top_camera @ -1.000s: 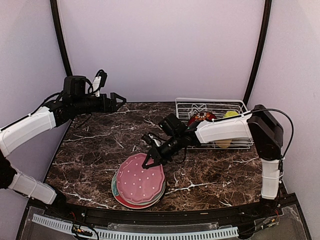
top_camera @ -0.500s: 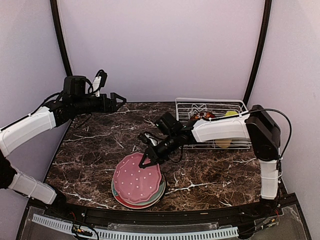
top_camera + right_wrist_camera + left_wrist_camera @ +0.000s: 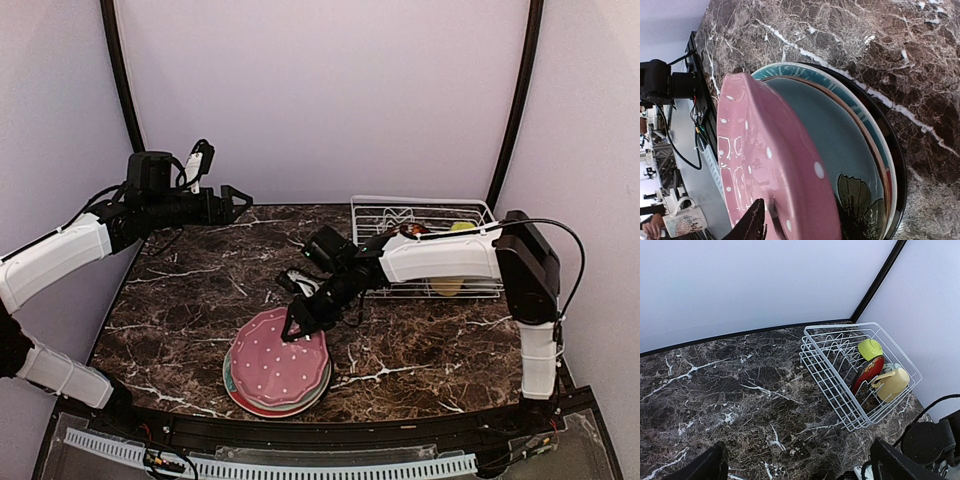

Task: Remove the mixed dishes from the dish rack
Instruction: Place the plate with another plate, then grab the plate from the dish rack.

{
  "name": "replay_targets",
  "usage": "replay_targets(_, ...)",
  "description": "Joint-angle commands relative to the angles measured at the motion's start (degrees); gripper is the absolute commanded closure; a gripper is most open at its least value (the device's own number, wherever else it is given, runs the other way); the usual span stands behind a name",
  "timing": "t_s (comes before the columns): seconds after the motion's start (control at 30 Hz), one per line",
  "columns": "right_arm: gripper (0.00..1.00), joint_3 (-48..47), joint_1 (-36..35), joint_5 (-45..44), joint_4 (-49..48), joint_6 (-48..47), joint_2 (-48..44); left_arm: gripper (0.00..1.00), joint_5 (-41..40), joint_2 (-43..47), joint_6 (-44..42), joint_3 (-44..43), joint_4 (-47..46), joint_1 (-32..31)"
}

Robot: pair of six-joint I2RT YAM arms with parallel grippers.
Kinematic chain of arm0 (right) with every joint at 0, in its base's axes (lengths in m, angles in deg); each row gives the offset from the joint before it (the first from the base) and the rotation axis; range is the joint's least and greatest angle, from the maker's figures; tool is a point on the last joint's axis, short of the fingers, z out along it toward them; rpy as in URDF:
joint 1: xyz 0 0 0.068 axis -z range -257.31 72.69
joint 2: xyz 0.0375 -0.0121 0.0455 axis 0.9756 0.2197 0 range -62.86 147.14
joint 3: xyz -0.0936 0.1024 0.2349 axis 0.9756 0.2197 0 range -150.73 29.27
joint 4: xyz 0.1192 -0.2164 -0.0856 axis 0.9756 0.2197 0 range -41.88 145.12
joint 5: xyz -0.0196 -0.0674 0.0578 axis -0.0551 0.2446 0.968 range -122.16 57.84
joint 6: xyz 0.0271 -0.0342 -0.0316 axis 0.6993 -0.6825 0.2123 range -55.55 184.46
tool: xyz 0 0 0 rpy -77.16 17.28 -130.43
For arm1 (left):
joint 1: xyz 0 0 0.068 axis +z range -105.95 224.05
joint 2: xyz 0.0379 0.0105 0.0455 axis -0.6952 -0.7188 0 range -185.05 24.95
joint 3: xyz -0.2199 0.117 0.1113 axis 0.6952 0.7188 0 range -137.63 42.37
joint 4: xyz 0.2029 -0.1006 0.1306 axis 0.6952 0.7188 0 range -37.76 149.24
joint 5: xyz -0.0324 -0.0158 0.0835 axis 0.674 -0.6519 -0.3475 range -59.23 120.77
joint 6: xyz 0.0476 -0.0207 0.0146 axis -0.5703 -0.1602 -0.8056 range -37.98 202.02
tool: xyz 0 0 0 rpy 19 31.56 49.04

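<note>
My right gripper (image 3: 294, 326) is opening at the far rim of the pink scalloped plate (image 3: 279, 359), which rests tilted on a stack of plates (image 3: 247, 400) on the front of the table. In the right wrist view the pink plate (image 3: 775, 170) leans over a teal plate (image 3: 840, 135), with one fingertip (image 3: 751, 226) below it. The white wire dish rack (image 3: 480, 210) at the back right holds a red floral plate (image 3: 867, 372), a lime-green bowl (image 3: 870, 347) and a pale yellow mug (image 3: 892, 382). My left gripper (image 3: 236, 198) is open and empty, high at the back left.
The dark marble table (image 3: 190, 300) has a raised black front edge (image 3: 320, 430). The right arm (image 3: 440, 258) stretches across in front of the rack. Black curved poles (image 3: 122, 80) stand at both back corners.
My right gripper has opened wider but hardly moved, and the pink plate still lies tilted on the stack. The left arm has not moved.
</note>
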Motion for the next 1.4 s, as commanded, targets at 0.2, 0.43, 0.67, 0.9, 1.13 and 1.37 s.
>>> replay_targets(0.2,0.45,-4.6,-2.2,-9.1,7.1,-5.7,-2.1,0.02,0.6,1.0,0.4,-0.2,-0.7,0.3)
replay_targets(0.43,0.33,-4.6,-2.7,-10.5,7.5,-7.5,-3.5,0.02,-1.5,2.3,-1.1,-0.1,-0.4,0.3)
replay_targets(0.67,0.14,-4.4,-2.6,-15.2,7.6,-11.4,-5.9,0.02,-6.1,4.2,-4.7,1.9,-2.2,0.3)
replay_targets(0.9,0.08,-2.1,-1.2,-17.4,5.3,-19.1,-12.4,0.01,-13.3,6.2,-7.8,6.2,-5.2,0.3)
replay_targets(1.13,0.01,6.5,4.9,-15.0,-3.4,-24.3,-20.3,0.01,-16.1,8.8,-9.5,10.0,-7.7,0.3)
replay_targets(1.37,0.01,5.8,12.8,-19.5,-4.3,-27.6,-23.0,0.01,-19.8,7.3,-9.9,12.8,-10.8,0.3)
